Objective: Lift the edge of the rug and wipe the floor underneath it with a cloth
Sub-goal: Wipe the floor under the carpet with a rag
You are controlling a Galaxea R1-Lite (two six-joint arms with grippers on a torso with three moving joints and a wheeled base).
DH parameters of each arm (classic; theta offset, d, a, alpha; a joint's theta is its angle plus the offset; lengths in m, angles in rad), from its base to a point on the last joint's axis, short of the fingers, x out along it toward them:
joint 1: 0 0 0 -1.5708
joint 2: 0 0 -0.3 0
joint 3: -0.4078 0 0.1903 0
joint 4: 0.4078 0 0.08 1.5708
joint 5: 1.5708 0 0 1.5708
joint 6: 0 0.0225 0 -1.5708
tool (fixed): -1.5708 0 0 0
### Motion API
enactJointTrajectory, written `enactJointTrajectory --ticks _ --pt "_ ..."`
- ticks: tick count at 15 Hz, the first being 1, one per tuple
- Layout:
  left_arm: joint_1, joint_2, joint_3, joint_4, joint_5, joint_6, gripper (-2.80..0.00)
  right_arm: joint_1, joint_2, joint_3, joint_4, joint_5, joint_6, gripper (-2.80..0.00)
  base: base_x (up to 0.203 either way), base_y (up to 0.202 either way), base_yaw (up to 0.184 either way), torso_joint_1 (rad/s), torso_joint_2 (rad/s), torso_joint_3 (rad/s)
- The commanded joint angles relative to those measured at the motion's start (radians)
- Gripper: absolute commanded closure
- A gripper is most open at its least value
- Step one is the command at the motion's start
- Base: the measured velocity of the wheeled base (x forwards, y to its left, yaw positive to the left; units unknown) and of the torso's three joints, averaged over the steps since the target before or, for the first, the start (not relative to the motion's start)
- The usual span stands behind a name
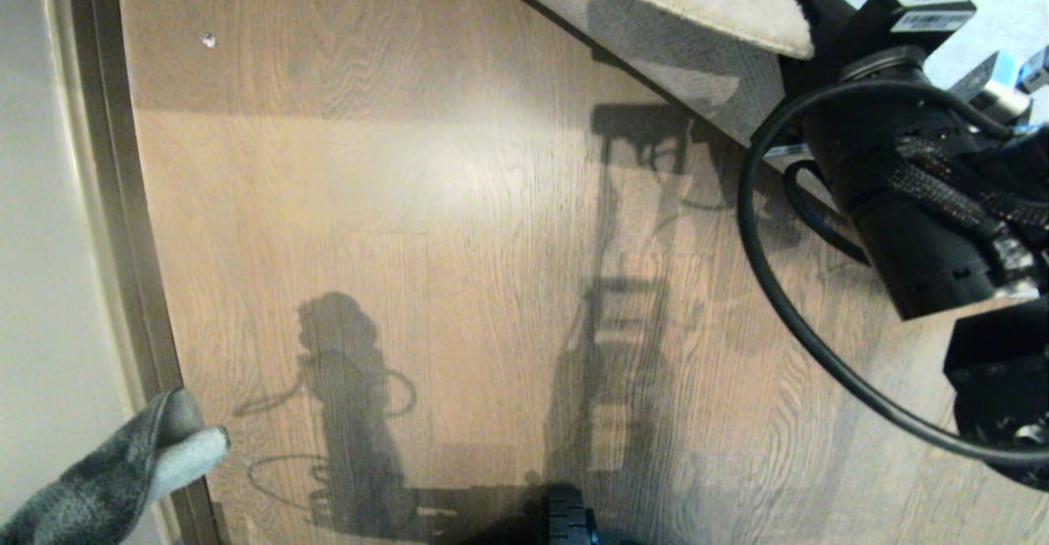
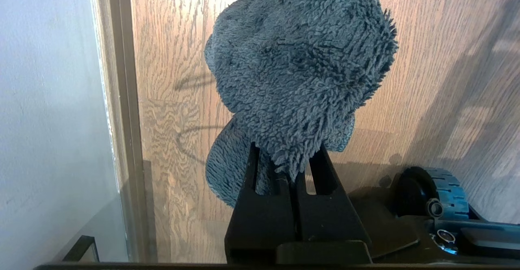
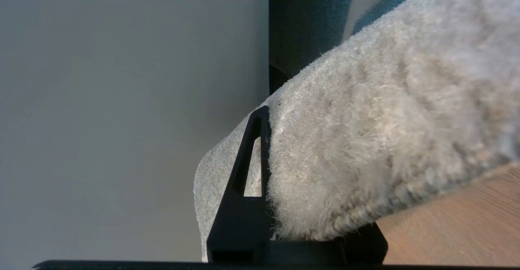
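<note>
Lifting is under way: the pale grey-beige rug edge (image 3: pixel 365 148) is pinched by the right gripper (image 3: pixel 268 172) above the brown wood-grain floor (image 1: pixel 459 225); the dark grey fuzzy cloth (image 2: pixel 300 79), clamped in the left gripper (image 2: pixel 298 172) near the wall, must next be swept beneath.

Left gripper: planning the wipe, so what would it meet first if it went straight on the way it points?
Probably the floor: the left gripper, shut on the cloth, points at bare boards, though depth is unclear.
</note>
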Motion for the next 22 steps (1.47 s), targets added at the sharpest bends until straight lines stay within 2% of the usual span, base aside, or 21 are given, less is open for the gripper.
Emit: enactJointTrajectory --ticks 1,5,8,12,20,22 --pt "-0.001 0.0 0.0 0.0 0.001 -0.001 0.0 0.0 0.012 -0.001 -0.044 -0.003 0.006 0.0 0.0 0.0 0.0 0.0 0.0 0.0" --pt "-0.001 0.0 0.0 0.0 -0.004 0.012 0.0 0.0 0.021 0.0 -0.044 0.0 0.011 0.0 0.0 0.0 0.0 0.0 0.0 0.0" --pt "0.0 0.0 -0.001 0.0 -0.044 0.11 0.0 0.0 0.031 -0.003 -0.044 0.0 0.013 0.0 0.0 0.0 0.0 0.0 0.0 0.0" --pt "0.0 0.0 -0.003 -0.003 -0.078 0.186 0.0 0.002 0.032 -0.005 -0.044 0.005 0.014 0.0 0.0 0.0 0.0 0.0 0.0 0.0" --pt "0.0 0.054 -0.044 -0.029 -0.172 0.189 0.0 0.0 0.038 -0.01 -0.044 0.013 0.013 0.0 0.0 0.0 0.0 0.0 0.0 0.0" --pt "-0.001 0.074 -0.033 -0.037 -0.218 0.189 0.0 0.0 0.04 -0.01 -0.044 0.013 0.013 0.0 0.0 0.0 0.0 0.0 0.0 0.0"
